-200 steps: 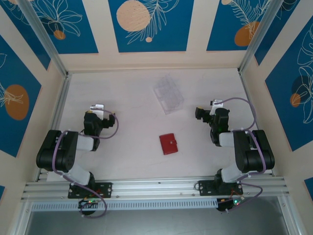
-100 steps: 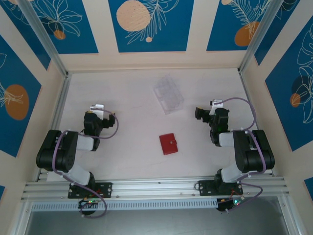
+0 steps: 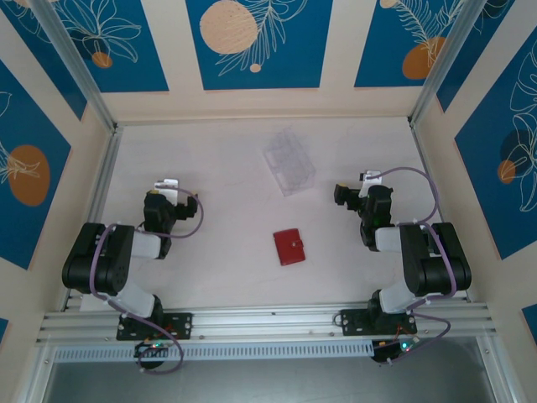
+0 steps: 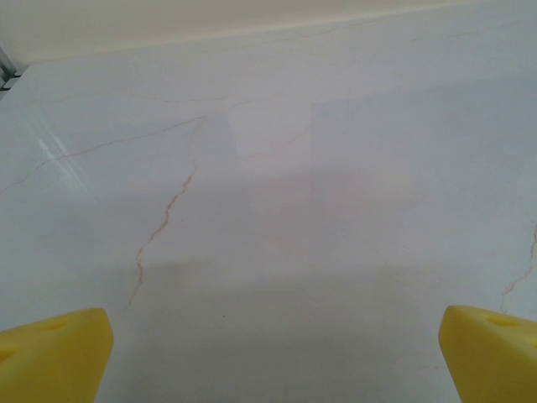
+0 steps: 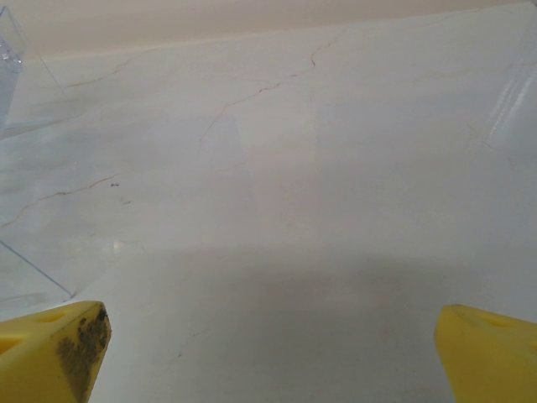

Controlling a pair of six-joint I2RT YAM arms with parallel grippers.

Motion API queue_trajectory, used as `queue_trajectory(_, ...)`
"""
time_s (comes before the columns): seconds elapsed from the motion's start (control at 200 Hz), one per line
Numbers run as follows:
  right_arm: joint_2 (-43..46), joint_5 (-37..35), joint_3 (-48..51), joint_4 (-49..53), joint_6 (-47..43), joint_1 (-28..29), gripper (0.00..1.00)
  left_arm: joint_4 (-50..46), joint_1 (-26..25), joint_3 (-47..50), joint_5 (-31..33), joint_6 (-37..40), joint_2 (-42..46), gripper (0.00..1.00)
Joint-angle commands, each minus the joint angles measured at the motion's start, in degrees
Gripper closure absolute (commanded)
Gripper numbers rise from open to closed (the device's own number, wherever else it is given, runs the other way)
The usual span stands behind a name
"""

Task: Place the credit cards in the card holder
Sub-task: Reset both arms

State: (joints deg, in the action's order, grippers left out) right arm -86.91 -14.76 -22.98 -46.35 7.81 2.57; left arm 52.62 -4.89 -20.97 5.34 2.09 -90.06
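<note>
Pale table [image 3: 226,243], closed red card holder [image 3: 290,247]

Left gripper [image 4: 271,357] and right gripper [image 5: 270,357] both spread wide.

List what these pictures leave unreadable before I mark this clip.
- Cards: top view, too small to tell whether any lie in the clear tray.
- Wallet pockets: top view, it lies closed, so its own cover hides them.
- Tray contents, right wrist view: the left edge cuts off most of it.
- Both arms' jaws: wrist views, the bottom edge cuts off all but the tips.
</note>
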Motion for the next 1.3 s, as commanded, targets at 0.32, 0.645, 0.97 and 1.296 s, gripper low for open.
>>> queue_trajectory(0.32,-0.5,-1.1,0.6,-2.9,-1.3,0.4,0.01,7.1,0.3,3.1,0.2,0.6,1.1,0.00)
queue_trajectory(0.645,-0.4,-1.3,0.7,-2.9,-1.3,0.5,0.01,0.9,0.3,-0.3,2.2,0.0,0.8,0.00)
queue_trajectory(0.97,-0.4,-1.3,0.7,-2.9,-1.4,0.5,0.01,1.3,0.2,-0.2,2.3,0.0,0.9,0.00)
queue_trajectory(1.296,-0.4,-1.2,0.7,-2.9,-1.4,0.5,0.01,1.3,0.2,-0.2,2.3,0.0,0.9,0.00)
